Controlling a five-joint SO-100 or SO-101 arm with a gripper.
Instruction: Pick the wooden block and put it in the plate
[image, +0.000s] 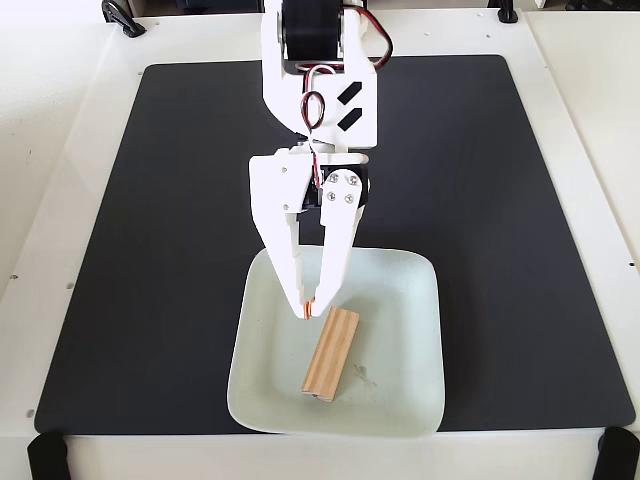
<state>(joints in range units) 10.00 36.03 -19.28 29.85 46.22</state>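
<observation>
Task all but complete: wooden block (332, 354) lies flat inside the plate (412, 400), clear of the empty gripper (312, 308), whose jaws meet just above the block's far end.

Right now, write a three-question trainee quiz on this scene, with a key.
1. True or false: the wooden block lies inside the plate.
2. The pincer is: A) shut on the block, B) shut and empty, C) wide open.
3. Fill in: the plate sits on a ____ mat.

Key: 1 true. 2 B; its tips meet just above the block's far end, holding nothing. 3 black.
</observation>
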